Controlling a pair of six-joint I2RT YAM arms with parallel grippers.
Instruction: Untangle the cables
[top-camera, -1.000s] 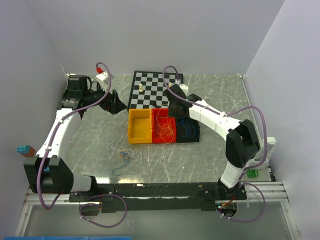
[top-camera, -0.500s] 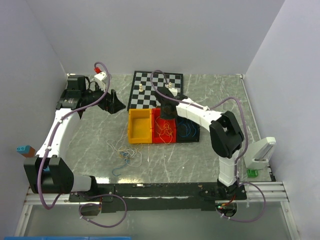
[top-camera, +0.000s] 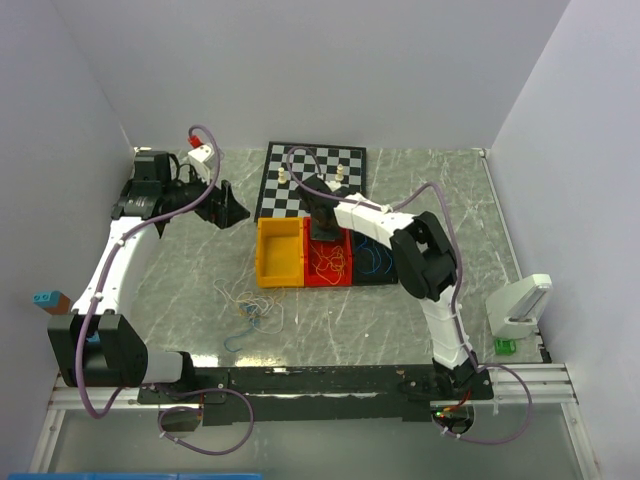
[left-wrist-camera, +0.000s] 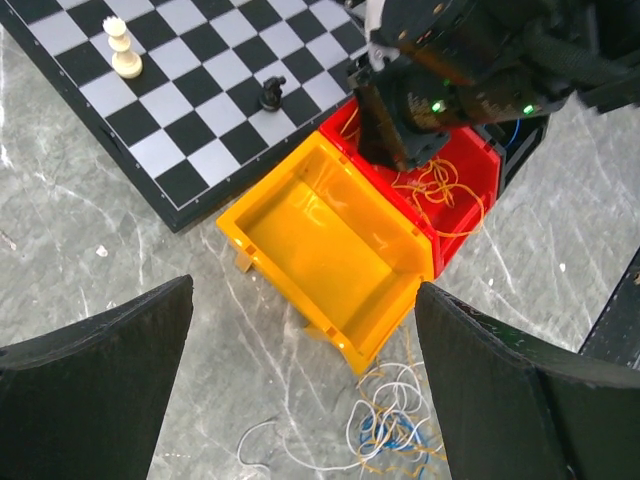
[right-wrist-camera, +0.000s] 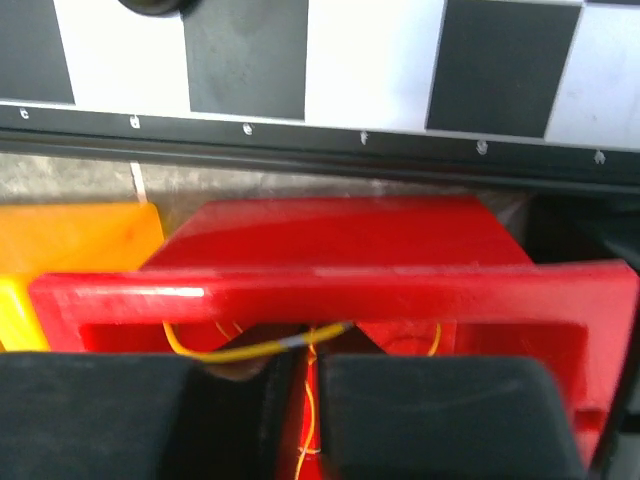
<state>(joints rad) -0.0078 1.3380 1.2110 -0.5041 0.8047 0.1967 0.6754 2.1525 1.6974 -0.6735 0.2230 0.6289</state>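
Orange-yellow cable (right-wrist-camera: 230, 352) is pinched in the right end effector (right-wrist-camera: 305, 400) over the red bin (right-wrist-camera: 330, 290), apparently for sorting by colour, while the left end effector (left-wrist-camera: 305, 300) hangs spread wide.

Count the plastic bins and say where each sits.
3. They stand in a row in front of the chessboard: a yellow bin on the left, a red bin in the middle, a black bin on the right. The right arm covers part of the row.

My right fingers (right-wrist-camera: 430, 410) cut off at six o'clock, yellow cable (right-wrist-camera: 250, 348) lost between them, black bin (left-wrist-camera: 528, 150) partly hidden behind my right arm (left-wrist-camera: 480, 70)
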